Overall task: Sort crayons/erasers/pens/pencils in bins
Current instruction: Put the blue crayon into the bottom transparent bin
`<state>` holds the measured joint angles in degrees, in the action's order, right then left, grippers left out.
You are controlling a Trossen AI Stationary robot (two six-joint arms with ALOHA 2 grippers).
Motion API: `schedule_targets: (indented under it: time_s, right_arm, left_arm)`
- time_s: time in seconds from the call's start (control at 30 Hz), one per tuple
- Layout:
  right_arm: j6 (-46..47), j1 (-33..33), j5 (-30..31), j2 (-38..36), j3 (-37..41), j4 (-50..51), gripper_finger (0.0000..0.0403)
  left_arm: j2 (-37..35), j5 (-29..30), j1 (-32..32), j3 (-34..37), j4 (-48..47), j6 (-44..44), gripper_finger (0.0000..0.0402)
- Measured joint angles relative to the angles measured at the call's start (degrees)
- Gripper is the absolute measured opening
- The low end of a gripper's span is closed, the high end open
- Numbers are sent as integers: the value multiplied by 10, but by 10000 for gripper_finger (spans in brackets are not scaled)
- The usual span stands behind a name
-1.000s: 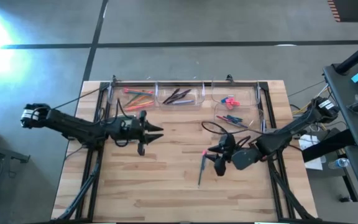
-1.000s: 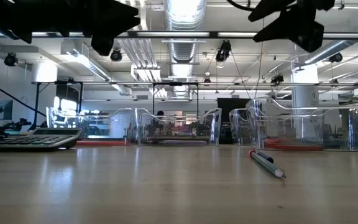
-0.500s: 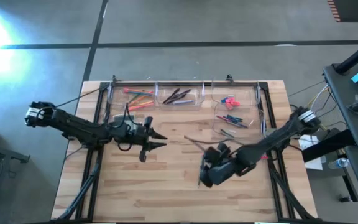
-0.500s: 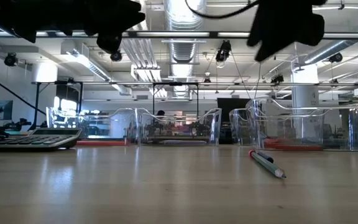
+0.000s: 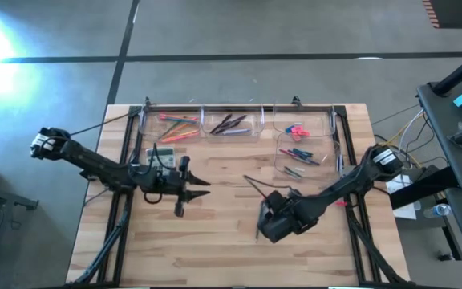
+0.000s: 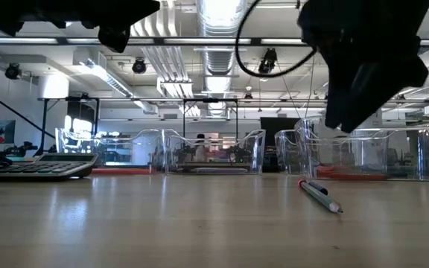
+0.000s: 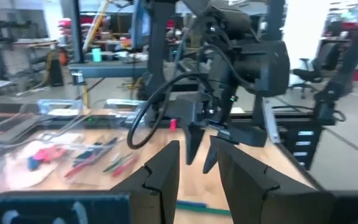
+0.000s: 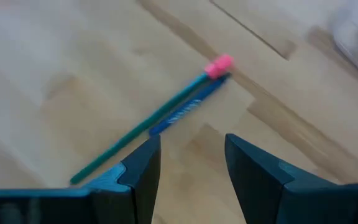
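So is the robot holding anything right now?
No. The right gripper hangs open above the pencil on the table; the left gripper is open and empty.

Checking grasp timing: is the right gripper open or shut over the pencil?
Open. In the right wrist view the right gripper shows a clear gap between its fingers, empty, with the green pencil lying flat on the table beyond.

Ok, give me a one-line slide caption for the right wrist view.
Right gripper, fingers open, poised above a green pencil with a pink eraser tip lying loose on the wooden table.
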<state>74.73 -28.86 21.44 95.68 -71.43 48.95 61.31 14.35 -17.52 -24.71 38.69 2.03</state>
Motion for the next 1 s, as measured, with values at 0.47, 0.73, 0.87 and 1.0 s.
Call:
schedule_targets:
  time_s: [0.47, 0.73, 0.87, 1.0]
  right_arm:
    - [155, 0, 39, 28, 63, -84, 169]
    - [169, 1, 99, 33, 75, -113, 169]
    - [168, 1, 101, 39, 75, -115, 169]
    - [172, 2, 101, 54, 74, -120, 169]
  left_arm:
    - [-10, 12, 0, 2, -20, 1, 95]
    - [-10, 12, 0, 2, -21, 2, 95]
    - [-10, 12, 0, 2, -21, 3, 95]
    - [-10, 12, 0, 2, -21, 4, 95]
